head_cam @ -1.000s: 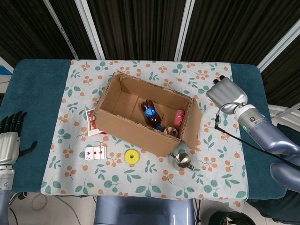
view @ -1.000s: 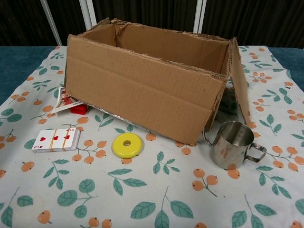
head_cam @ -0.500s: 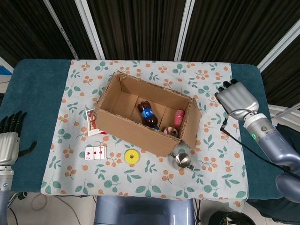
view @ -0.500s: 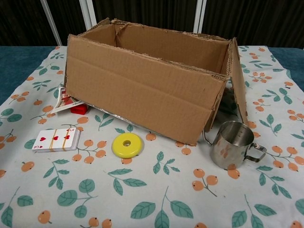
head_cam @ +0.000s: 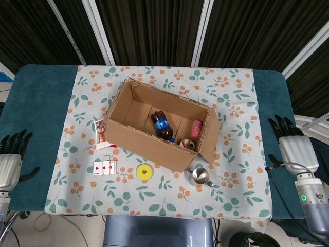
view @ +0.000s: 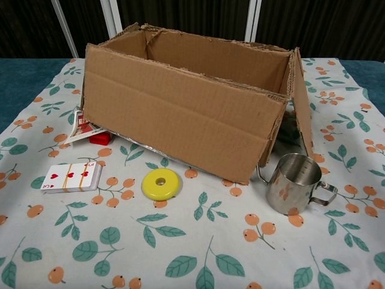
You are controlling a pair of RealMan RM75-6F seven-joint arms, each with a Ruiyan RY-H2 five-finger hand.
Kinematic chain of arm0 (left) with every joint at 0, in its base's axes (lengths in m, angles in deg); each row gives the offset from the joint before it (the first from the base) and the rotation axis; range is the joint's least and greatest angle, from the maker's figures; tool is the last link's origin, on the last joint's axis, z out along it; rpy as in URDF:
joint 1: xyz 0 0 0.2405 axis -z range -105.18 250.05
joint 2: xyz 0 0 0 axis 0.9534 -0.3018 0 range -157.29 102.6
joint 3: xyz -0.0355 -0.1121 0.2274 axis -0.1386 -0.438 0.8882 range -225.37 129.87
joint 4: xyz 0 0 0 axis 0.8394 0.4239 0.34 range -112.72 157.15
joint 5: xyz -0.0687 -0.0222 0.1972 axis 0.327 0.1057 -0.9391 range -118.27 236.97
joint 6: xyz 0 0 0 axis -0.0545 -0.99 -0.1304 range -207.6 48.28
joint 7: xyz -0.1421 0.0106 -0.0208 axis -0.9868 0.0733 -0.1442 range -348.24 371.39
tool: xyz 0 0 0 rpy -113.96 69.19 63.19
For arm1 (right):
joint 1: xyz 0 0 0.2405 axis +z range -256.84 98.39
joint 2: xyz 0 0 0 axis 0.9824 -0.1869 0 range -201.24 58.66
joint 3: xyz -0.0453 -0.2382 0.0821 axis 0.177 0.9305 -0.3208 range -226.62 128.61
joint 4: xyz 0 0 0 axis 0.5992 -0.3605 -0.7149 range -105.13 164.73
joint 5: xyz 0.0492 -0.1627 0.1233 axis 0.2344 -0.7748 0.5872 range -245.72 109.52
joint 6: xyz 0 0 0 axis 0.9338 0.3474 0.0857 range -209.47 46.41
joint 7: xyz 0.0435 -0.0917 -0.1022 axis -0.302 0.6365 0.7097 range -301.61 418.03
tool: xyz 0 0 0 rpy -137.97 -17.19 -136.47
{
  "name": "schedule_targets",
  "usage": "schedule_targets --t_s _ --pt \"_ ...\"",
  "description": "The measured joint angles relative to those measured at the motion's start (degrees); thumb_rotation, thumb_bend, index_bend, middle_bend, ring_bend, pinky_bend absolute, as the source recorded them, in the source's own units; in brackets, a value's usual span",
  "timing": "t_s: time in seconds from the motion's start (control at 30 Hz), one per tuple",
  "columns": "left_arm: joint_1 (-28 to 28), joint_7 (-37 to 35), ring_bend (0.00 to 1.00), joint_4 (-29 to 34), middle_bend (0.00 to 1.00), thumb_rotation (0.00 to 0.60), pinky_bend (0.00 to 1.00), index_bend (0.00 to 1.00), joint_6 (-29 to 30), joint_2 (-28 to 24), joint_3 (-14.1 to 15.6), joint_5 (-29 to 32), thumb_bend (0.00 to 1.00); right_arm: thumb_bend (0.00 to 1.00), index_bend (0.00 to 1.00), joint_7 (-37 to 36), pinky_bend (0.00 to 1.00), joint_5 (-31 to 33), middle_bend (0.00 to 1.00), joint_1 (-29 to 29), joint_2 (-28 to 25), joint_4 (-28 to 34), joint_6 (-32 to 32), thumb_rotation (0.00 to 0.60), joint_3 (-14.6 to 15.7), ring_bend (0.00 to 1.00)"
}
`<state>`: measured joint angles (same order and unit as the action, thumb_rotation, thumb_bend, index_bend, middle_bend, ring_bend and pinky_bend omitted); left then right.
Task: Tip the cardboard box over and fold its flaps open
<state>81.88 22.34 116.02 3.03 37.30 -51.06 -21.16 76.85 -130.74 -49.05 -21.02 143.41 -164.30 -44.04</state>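
Cardboard box [head_cam: 157,126] upright near mid-table on the floral cloth [head_cam: 231,103], open side up, angled to the table edges; one end flap [view: 302,102] swung out on the side toward the right arm. Inside: dark bottle with blue label [head_cam: 163,125] lying flat, pink round item [head_cam: 196,128] near the flapped end, a further small item beside it, too hidden to identify

Right hand [head_cam: 291,144] at the table's right edge, well apart from the box, fingers spread and straight, gripping nothing. Left hand [head_cam: 11,157] at the left edge over the teal cover [head_cam: 36,103], fingers likewise extended and apart, empty

Steel mug [view: 295,183] just beside the box's near corner, handle turned away from the box. Yellow disc [view: 160,183] on the cloth in front of the box. Banded playing cards [view: 71,177] left of the disc. Red-and-white card pack [view: 84,129] partly tucked under the box's left corner, with a small red object [view: 100,138] beside it
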Motion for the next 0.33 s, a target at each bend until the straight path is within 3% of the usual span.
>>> schedule_targets --t_s 0.13,0.33 --pt "-1.60 -0.05 0.00 -0.86 0.00 0.600 0.00 0.00 1.99 -0.41 1.28 -1.83 0.15 0.26 0.00 -3.06 0.24 -4.81 0.00 -6.06 3.90 -1.82 -5.82 0.600 1.56 0.00" --pt "-2.12 -0.78 0.00 -2.65 0.00 0.600 0.00 0.00 3.25 0.13 1.43 -3.18 0.15 0.25 0.00 -6.44 0.24 -11.16 0.00 -13.35 9.58 -9.34 -12.04 0.600 3.49 0.00"
